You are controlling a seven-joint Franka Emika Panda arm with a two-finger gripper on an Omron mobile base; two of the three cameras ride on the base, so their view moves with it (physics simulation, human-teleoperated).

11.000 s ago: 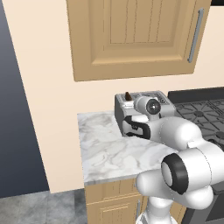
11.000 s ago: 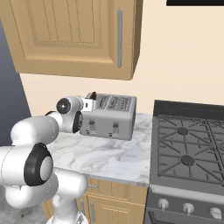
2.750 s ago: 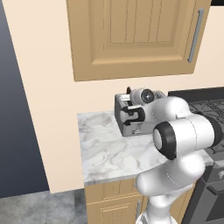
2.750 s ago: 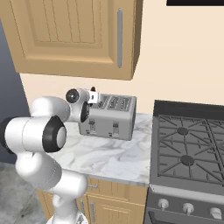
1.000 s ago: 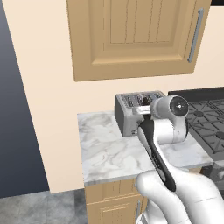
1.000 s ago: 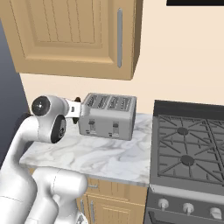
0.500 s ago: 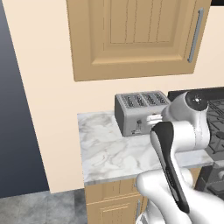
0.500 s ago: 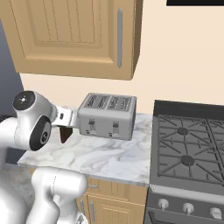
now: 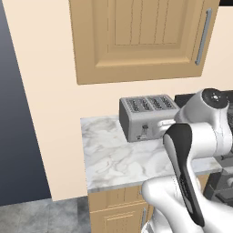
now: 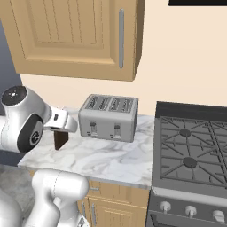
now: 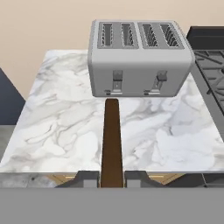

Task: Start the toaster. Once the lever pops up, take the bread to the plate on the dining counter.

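Bread (image 11: pixel 112 140) withdrawn from toaster (image 11: pixel 139 59) — marble worktop (image 11: pixel 65 118)

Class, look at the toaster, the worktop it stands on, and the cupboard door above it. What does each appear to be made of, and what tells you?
Toaster: grey brushed-looking metal, matt sheen.
Worktop: white marble or an imitation, going by the grey veins.
Cupboard door: light wood, with visible grain and a raised panel.
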